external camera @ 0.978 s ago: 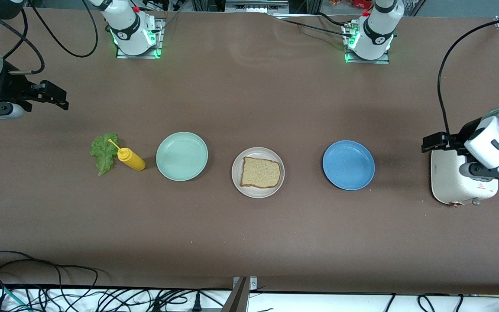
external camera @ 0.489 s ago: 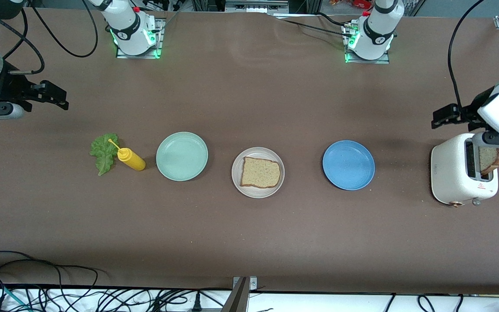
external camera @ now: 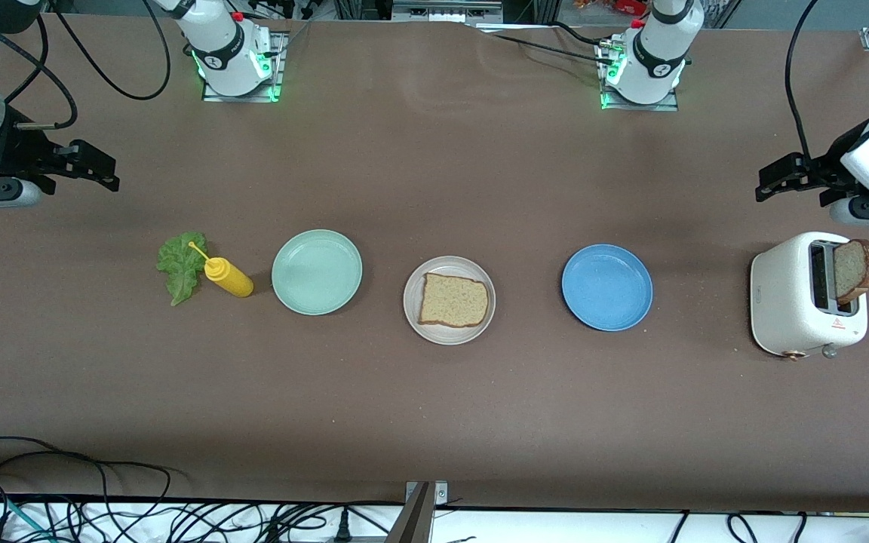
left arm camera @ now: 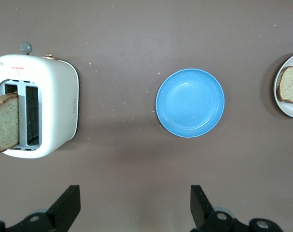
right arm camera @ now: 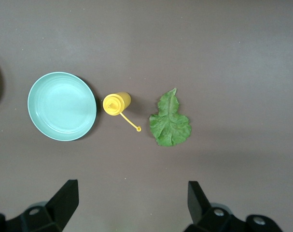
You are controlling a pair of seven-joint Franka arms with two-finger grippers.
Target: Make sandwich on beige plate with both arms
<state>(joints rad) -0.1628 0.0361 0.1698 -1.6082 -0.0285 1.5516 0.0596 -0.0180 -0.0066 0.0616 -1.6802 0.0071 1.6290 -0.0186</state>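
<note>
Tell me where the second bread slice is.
The second bread slice stands in the toaster at the left arm's end of the table, beside the blue plate.

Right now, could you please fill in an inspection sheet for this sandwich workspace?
Surface: brown table, scattered crumbs.
Job's things: beige plate at the middle, one bread slice on it; second slice upright in the toaster at the left arm's end; lettuce leaf on the table at the right arm's end.
Clutter: yellow squeeze bottle beside the lettuce; mint green plate and blue plate, both bare.
Grippers: left end effector open, above the table by the toaster; right end effector open, waiting above its end.
Cables: black cables along the near edge.
Surroundings: two more white robot arms along the far edge, lab equipment behind them.
</note>
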